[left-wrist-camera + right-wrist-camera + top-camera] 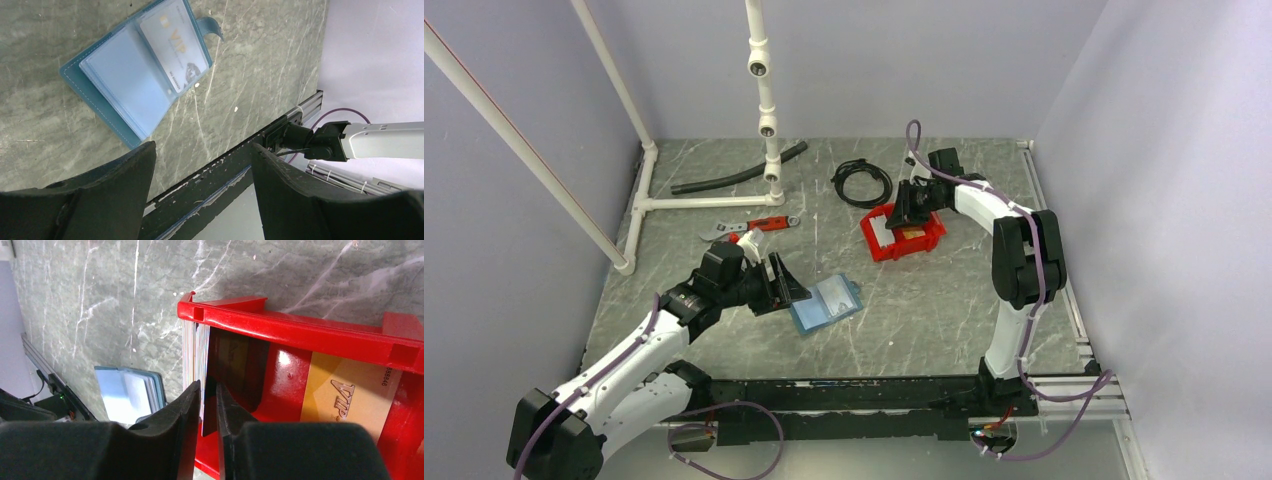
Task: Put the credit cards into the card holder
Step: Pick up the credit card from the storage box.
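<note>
Two risks apply. The right gripper point(209, 405), jaws narrowed to a slit around an upright card point(205, 355) at the left wall of the red bin point(300, 327), may slip or drag neighbouring cards point(190, 350); we cannot confirm a grip. The card holder point(826, 303) lies open at centre frame, just beside the wide-open, empty left gripper point(202, 147); unrestrained, it may slide.

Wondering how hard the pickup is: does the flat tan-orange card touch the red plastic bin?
Touching. The right wrist view shows the tan-orange card lying flat on the floor of the red plastic bin.
</note>
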Controlling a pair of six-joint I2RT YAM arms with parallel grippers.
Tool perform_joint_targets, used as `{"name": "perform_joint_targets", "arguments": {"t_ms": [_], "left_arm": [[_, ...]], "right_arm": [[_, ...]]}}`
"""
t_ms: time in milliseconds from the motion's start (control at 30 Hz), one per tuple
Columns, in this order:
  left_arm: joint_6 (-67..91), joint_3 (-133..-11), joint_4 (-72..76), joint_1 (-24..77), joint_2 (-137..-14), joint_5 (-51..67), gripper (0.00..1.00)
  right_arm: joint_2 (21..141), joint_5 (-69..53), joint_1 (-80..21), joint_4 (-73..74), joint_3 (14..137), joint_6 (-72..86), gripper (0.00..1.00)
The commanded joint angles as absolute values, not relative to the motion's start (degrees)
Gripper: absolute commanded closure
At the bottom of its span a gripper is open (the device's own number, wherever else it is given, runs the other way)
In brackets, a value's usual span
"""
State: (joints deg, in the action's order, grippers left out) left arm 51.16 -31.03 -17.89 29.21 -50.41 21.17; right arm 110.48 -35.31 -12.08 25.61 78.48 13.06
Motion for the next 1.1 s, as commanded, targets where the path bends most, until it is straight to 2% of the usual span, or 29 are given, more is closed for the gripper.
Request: {"name": "perform_joint_targets", "arguments": {"t_ms": [0, 267, 700, 867, 1067], "left_arm": [[50.03, -31.03, -16.35, 28.83, -50.17, 22.06, 0.26], [50.07, -30.72, -16.26, 28.72, -50.96, 21.88, 0.25], [50.97, -29.69, -15.88, 28.49, -55.01, 19.19, 0.26], [51.65, -29.33, -13.07, 28.21, -60.27, 20.49, 0.31], [50.75, -32.14, -13.14, 28.13, -66.27, 20.71, 0.36]], "right_arm": [[107.49, -36.73, -11.81, 23.38, 78.51, 12.96, 0.82], [104.13, -31.63, -11.20, 23.53, 78.22, 12.21, 1.00], [88.28, -12.92, -16.27, 24.09, 74.03, 10.02, 1.00], [83.80, -25.63, -18.03, 22.35, 68.95, 14.94, 1.00], [86.54, -43.06, -23.32, 13.99, 60.32, 22.12, 1.00]]}}
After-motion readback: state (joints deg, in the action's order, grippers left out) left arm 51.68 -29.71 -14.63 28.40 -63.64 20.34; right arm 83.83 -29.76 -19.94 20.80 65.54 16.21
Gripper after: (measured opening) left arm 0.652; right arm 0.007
